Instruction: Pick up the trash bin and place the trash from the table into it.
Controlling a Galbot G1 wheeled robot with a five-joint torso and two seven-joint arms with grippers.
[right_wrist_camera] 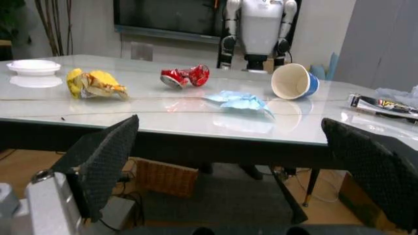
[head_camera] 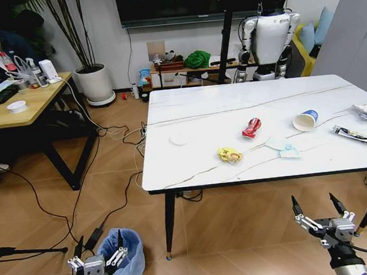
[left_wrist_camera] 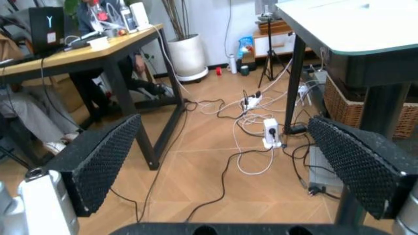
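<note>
The trash bin (head_camera: 125,254), lined with a blue bag, stands on the floor by the table's front-left leg. My left gripper (head_camera: 99,242) is open just beside it. The right gripper (head_camera: 314,202) is open too, below the table's front edge. On the marble table (head_camera: 193,169) lies the trash: a white disc (head_camera: 179,139), yellow wrapper (head_camera: 229,154), red can (head_camera: 251,127), mask (head_camera: 283,148), paper cup (head_camera: 305,120), dark wrapper (head_camera: 358,137) and crumpled paper (head_camera: 366,111). The right wrist view faces the can (right_wrist_camera: 185,77) and cup (right_wrist_camera: 295,81) at tabletop height.
A wooden desk (head_camera: 20,110) with a seated person stands at the left. Cables and a power strip (left_wrist_camera: 271,132) lie on the floor between desk and table. A wicker basket (left_wrist_camera: 346,112) sits under the table. A white humanoid robot (head_camera: 270,36) stands behind it.
</note>
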